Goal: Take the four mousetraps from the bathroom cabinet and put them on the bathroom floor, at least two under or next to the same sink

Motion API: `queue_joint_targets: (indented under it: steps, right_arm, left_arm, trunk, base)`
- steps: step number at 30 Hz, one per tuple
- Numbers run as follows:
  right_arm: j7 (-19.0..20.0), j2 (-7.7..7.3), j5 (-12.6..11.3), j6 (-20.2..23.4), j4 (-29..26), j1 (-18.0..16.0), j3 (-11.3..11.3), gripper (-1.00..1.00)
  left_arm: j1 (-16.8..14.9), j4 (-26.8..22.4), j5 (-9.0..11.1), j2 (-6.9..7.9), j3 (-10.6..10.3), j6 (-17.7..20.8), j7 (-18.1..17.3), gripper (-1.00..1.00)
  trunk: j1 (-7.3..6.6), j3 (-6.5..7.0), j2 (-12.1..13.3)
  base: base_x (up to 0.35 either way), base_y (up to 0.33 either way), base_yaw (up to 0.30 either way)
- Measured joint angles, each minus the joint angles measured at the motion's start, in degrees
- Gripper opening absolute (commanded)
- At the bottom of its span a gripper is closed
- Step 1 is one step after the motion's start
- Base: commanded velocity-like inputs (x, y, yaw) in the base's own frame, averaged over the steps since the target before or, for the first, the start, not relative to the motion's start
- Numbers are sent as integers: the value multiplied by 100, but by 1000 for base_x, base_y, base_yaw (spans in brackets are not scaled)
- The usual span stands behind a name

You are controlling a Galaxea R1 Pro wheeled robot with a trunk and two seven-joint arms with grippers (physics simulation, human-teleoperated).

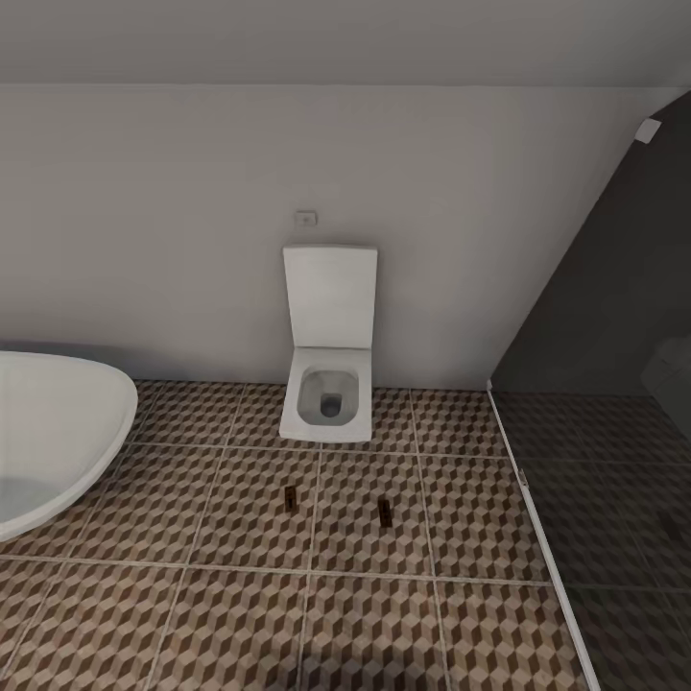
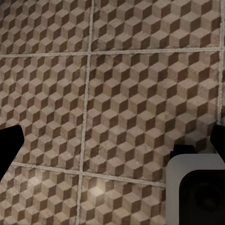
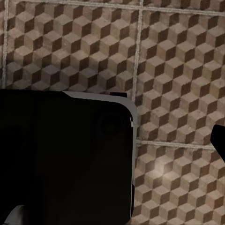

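Two mousetraps lie flat on the bathroom floor point(image 1: 240, 614) in front of the toilet, one point(image 1: 289, 495) to the left and one point(image 1: 385, 512) to the right, about a tile apart. They look like small dark-brown strips at this distance. The cabinet is out of view. My left gripper point(image 2: 112, 143) hangs open over bare patterned tiles point(image 2: 122, 93), its dark fingertips point(image 2: 9, 145) far apart with nothing between them. Over the tiles point(image 3: 178, 70), my right gripper point(image 3: 112, 140) shows one fingertip point(image 3: 219, 140) at the frame's edge, as wide as the left; the other is lost against the robot's dark body.
A white wall-hung toilet point(image 1: 328, 384) with its lid up stands at the back wall. A large white basin or tub point(image 1: 58, 432) juts in from the left. A dark glass shower partition point(image 1: 595, 384) closes off the right. The robot's own dark base point(image 3: 65, 159) sits below the right arm.
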Motion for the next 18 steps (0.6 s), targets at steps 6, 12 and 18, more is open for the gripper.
queue_joint_targets:
  steps: [6, 12, 18]
  right_arm:
    - [0, 0, 0, 0, 0, 0, -2, 100]
    - [0, 0, 0, 0, 0, 0, -1, 100]
    - [0, 0, 0, 0, 0, 0, 0, 100]
  left_arm:
    - [0, 0, 0, 0, 0, 0, 0, 100]
    - [0, 0, 0, 0, 0, 0, 0, 100]
    - [0, 0, 0, 0, 0, 0, 0, 100]
  trunk:
    - [0, 0, 0]
    - [0, 0, 0]
    - [0, 0, 0]
  base:
    - [0, 0, 0]
    - [0, 0, 0]
    - [0, 0, 0]
